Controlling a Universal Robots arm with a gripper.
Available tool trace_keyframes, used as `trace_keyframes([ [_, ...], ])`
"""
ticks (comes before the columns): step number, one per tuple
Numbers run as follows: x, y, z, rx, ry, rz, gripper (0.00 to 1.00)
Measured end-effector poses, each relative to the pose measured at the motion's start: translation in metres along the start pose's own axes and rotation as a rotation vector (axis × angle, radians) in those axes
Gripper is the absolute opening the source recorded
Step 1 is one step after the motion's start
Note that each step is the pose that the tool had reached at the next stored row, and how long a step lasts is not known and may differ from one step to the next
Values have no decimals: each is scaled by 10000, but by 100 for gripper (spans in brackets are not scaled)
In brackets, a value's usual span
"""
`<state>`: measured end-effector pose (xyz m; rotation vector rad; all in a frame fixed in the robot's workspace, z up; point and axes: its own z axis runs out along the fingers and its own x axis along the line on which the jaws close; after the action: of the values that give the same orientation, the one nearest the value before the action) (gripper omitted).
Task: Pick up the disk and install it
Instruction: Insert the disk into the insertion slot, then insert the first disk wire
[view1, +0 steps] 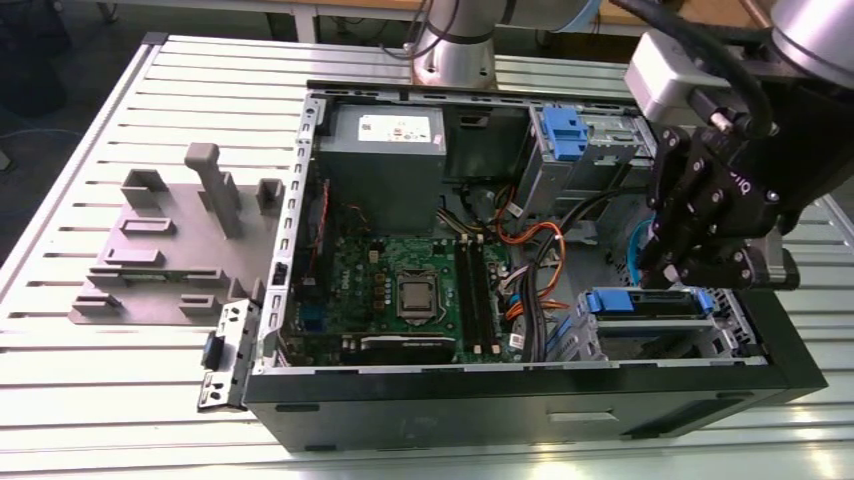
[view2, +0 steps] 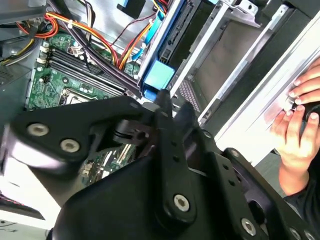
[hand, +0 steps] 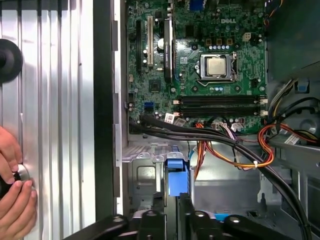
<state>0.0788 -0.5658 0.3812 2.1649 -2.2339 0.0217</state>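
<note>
Computer case (view1: 507, 395), open: lower drive cage (view1: 730, 322) holds the disk (view1: 638, 301) edge-on. Gripper (view1: 667, 272) just beside the disk's blue end; jaws partly open; whether they are moving cannot be told.

Green motherboard (view1: 400, 270), blue-railed disk (hand: 177, 180), orange cables (hand: 240, 163), black case (view1: 507, 400)

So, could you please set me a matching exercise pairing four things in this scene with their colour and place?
1 disk
2 power-supply box
3 slotted stand
4 motherboard

A grey, on the table outside the case
B green, on the case floor
C blue-railed, in the drive cage by the gripper
D grey, white sticker, inside the case

Pairs: 1-C, 2-D, 3-A, 4-B
</note>
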Motion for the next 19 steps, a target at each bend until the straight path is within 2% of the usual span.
trace_keyframes([
  [2, -1, 0, 36, 0, 0, 1, 18],
  [3, -2, -1, 54, 0, 0, 0, 18],
  [4, -2, -1, 72, 1, 1, -1, 12],
  [9, -5, -2, 158, 22, 0, 1, 11],
  [11, -5, -2, 159, 29, 8, 1, 11],
  [13, -5, -2, 160, 41, 54, 2, 11],
  [19, -5, -2, 160, 43, 65, 2, 11],
])
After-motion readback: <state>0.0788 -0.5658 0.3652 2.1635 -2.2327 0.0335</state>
